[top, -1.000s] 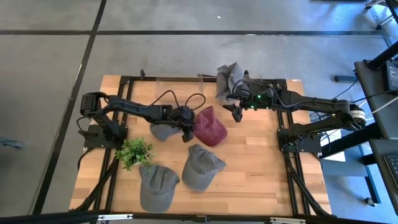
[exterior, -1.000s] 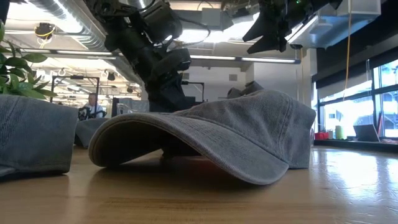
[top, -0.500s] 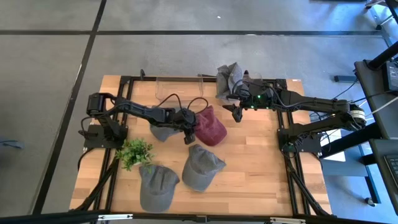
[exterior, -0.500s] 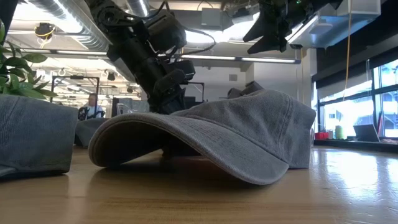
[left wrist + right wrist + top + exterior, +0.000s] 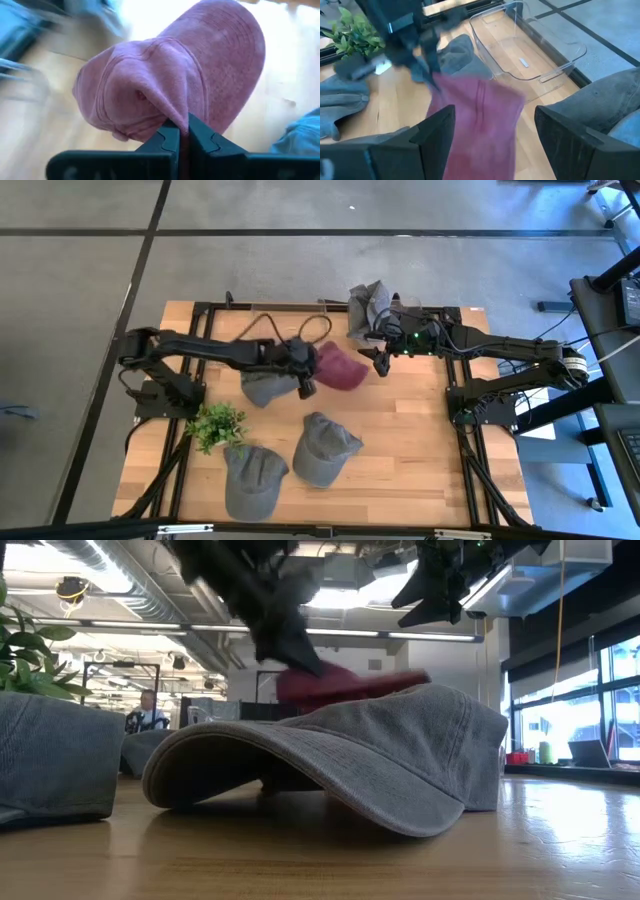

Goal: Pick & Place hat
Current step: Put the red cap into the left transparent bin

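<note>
Left gripper (image 5: 179, 131) pinches the maroon hat (image 5: 340, 367) clear of the counter (image 5: 420, 450); right gripper (image 5: 376, 360) hangs wide beside the clear bin (image 5: 520, 47).

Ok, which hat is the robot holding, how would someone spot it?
On the wooden table, look toward the back middle, just ahead of the clear bin. The left gripper pinches the maroon cap off the surface; it is the only red one among grey caps.

Both arms are dark, slim and jointed. A black cable loops off the left arm (image 5: 215, 352); the right arm (image 5: 490, 347) shows a small green light near its fingers (image 5: 437, 137).
</note>
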